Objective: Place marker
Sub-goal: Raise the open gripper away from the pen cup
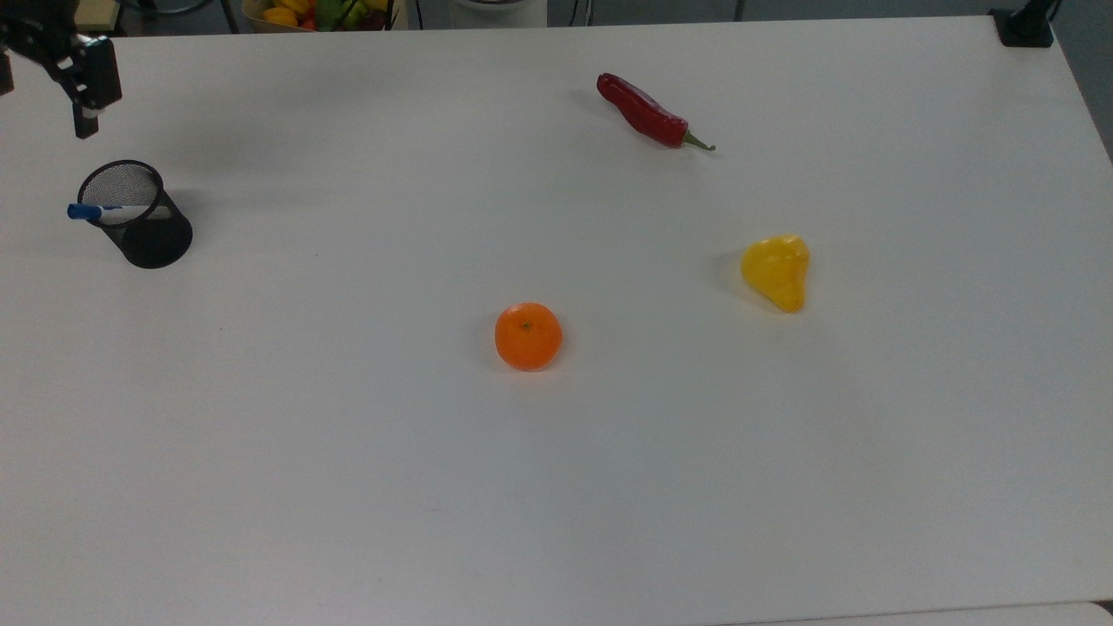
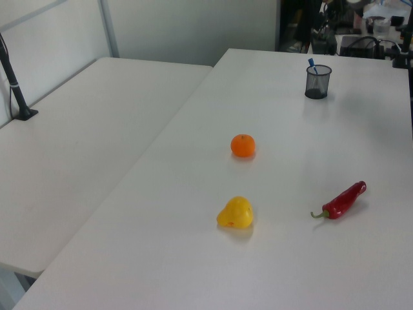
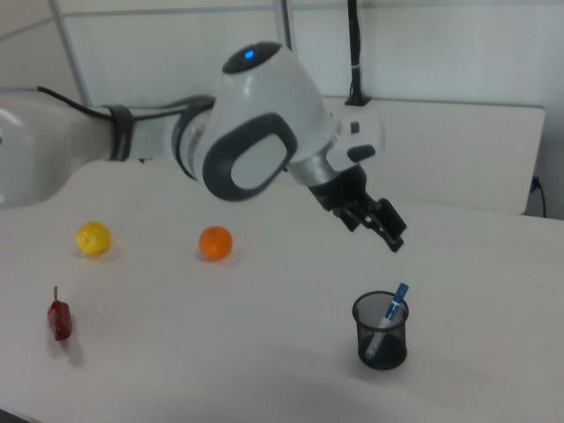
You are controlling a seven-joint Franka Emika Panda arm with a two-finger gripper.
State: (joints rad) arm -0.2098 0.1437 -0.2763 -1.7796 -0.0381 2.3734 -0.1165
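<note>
1. Marker (image 3: pixel 389 322) — a slim white pen with a blue cap — is standing tilted inside the black mesh cup (image 3: pixel 381 331), its capped end poking above the rim and leaning on the edge.
2. In the top view the blue cap (image 1: pixel 84 211) is sticking out over the cup's rim toward the top view's left, and the cup is sitting near the table's (image 1: pixel 556 452) left edge, well apart from the orange (image 1: pixel 528 336), the yellow pepper (image 1: pixel 776 271) and the red chilli (image 1: pixel 648 112).
3. The claw (image 3: pixel 377 224) is hovering above the cup, apart from it and carrying nothing; its fingers are looking spread, though the right view is showing them at an awkward angle.
4. Judging by its look, the marker is light and rigid, with a smooth plastic barrel that is likely slippery — a firm pinch across the barrel, just below the cap, would be the sensible hold.
5. The placing is appearing done, since the marker is resting in the cup by itself.
</note>
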